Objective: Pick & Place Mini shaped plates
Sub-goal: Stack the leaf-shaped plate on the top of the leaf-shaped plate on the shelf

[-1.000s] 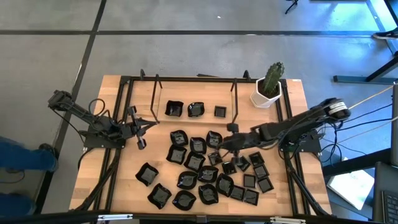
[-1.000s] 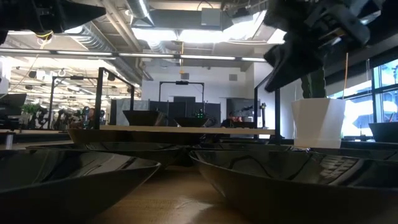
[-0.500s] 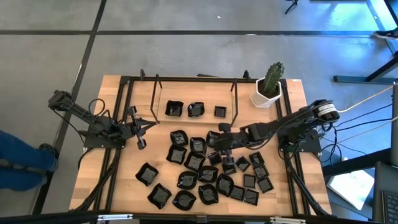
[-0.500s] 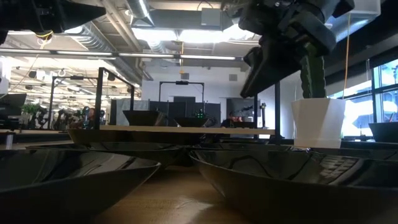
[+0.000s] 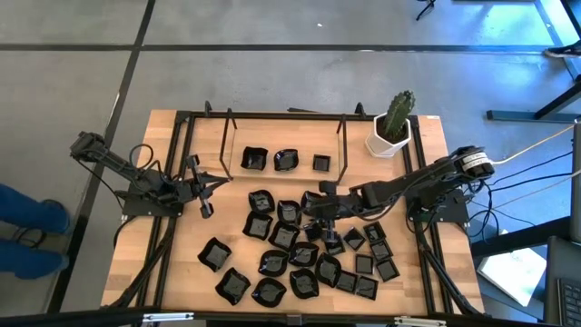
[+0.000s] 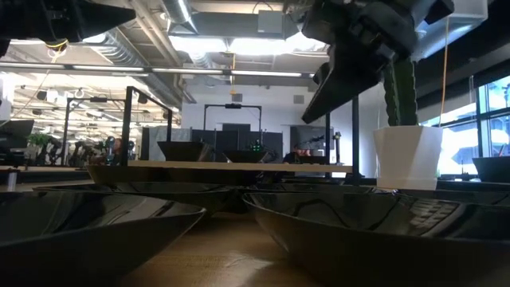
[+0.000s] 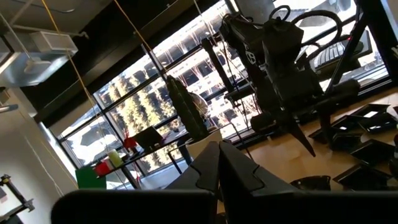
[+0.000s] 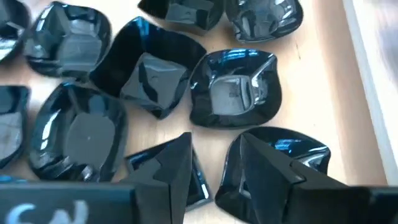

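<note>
Inside black frame at table's far side (image 5: pixel 283 136), three mini shaped plates (image 5: pixel 285 161) sat in row. Main heap of plates (image 5: pixel 300 245) lay spread mid-table. White pot (image 5: pixel 387 138) held green cactus (image 5: pixel 398 113), far right corner. Right gripper (image 5: pixel 313 208) hung over heap's upper edge, fingers (image 8: pixel 168 167) spread apart, nothing between them. Left gripper (image 5: pixel 203 186) waited at left, fingers pressed together, empty.

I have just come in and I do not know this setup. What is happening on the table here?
A two-armed robot is sorting small black plates. Three of them already lie inside the metal frame at the far side of the wooden table. The right gripper hangs open over the top of the heap, holding nothing. The left gripper waits shut at the left. A potted cactus stands in the corner.
</note>
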